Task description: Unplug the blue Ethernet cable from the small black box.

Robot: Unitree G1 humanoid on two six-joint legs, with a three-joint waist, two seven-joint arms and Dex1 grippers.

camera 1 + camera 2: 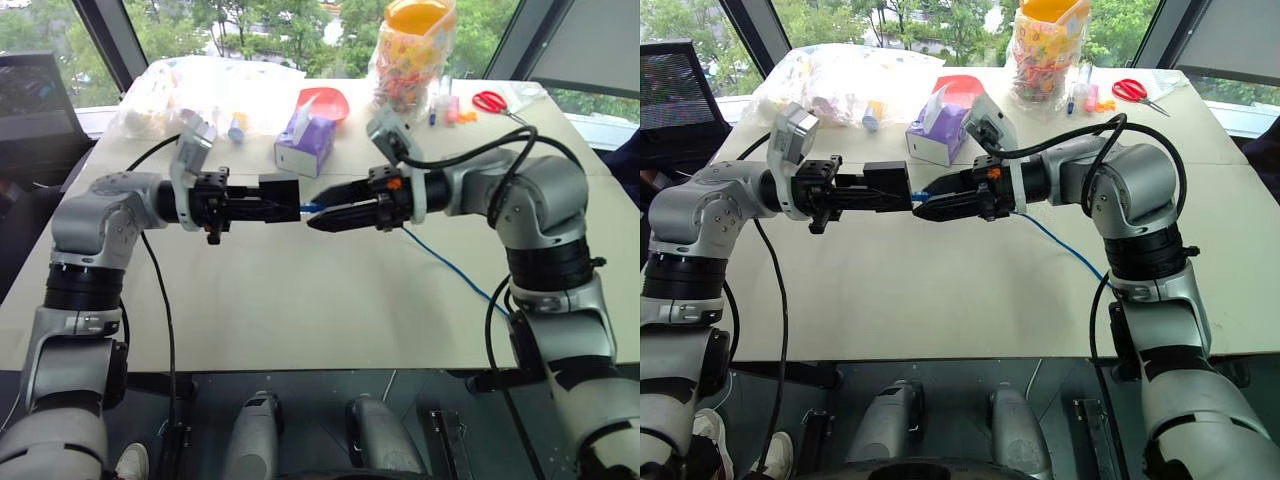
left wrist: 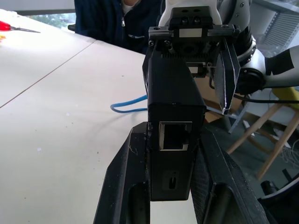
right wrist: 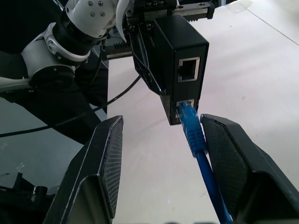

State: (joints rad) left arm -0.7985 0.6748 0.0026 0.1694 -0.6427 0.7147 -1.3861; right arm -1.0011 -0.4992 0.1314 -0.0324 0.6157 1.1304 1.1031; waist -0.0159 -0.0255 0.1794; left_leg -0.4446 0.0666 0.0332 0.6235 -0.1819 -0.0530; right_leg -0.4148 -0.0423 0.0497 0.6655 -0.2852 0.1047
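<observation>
The left gripper [image 1: 262, 207] is clamping the small matte-black plastic box [image 3: 180, 65]; the bright-blue Ethernet cable [image 3: 192, 133], plugged in, is lying between the right gripper's [image 3: 161, 163] parted fingers, running toward six o'clock.

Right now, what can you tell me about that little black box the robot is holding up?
The small black box is matte, plastic-looking and oblong, held level above the table, clamped between the left gripper's fingers. One end shows two square ports: one empty, the other holding the blue Ethernet cable's plug. The right gripper's fingers flank that plug.
</observation>
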